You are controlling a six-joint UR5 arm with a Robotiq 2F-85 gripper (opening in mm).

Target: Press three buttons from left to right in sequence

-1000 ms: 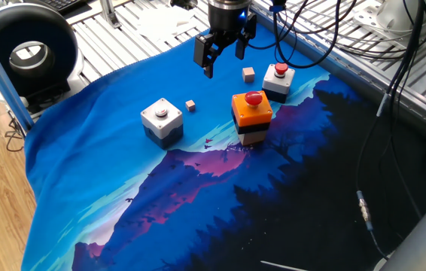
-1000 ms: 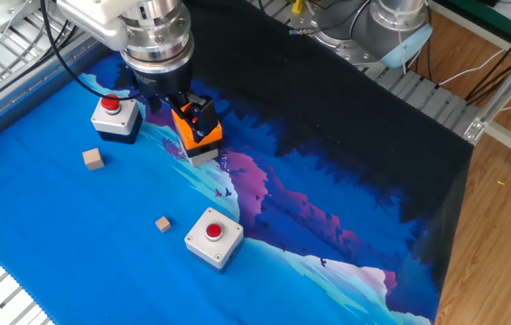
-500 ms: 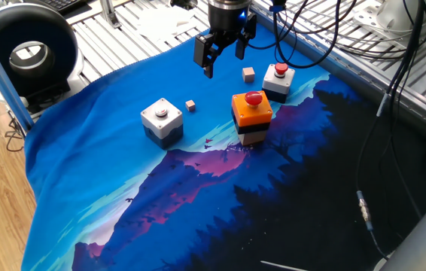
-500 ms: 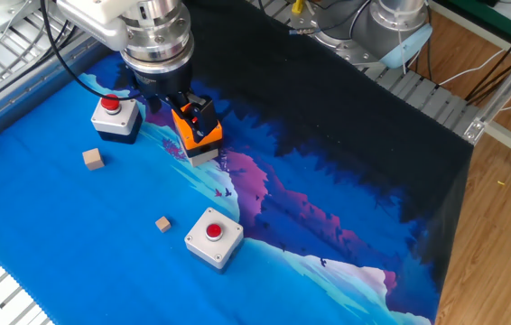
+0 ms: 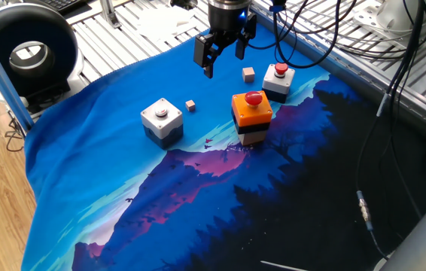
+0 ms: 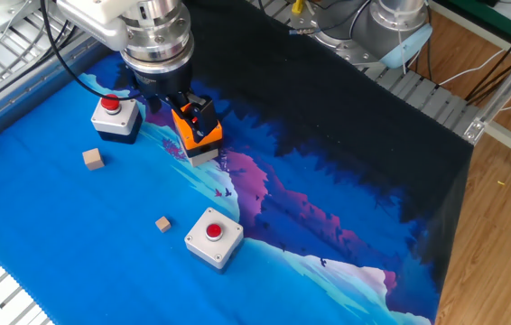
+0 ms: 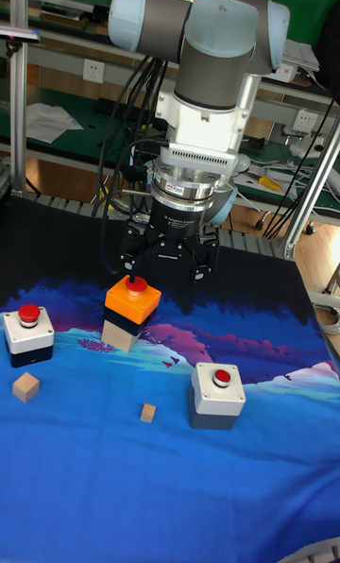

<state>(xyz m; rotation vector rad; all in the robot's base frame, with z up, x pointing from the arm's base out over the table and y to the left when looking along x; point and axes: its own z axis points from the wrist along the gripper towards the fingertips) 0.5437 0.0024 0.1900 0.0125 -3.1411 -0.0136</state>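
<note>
The arm comes down from above with its wrist upright, so the end effector (image 5: 224, 65) points straight down at the table (image 5: 85, 158), which is covered by a blue cloth with a mountain print. It hangs in the air above the cloth. Its two dark fingers (image 7: 128, 257) are spread, with a clear gap between the tips, and they hold nothing.

In one fixed view the three boxes stand in a slanted row. The white-grey box (image 5: 161, 122) with a small round button is on the left. The taller orange-topped box (image 5: 251, 114) with a red mushroom button is in the middle. The small white box (image 5: 278, 80) with a red button is on the right. In this view the end effector appears higher in the picture than the row, between the white-grey box and the orange-topped box.

In the tall fixed view the end effector (image 7: 164, 270) is above and just behind the orange-topped box (image 7: 130, 310), a little toward the white-grey box (image 7: 217, 395), and the small white box (image 7: 26, 332) is at the far left. In the other fixed view the end effector (image 6: 167, 97) overlaps the top of the orange-topped box (image 6: 199, 128).

Two small wooden cubes lie on the cloth. One cube (image 5: 190, 105) is between the white-grey and orange-topped boxes, and the other cube (image 5: 248, 74) is just beside the small white box.
</note>
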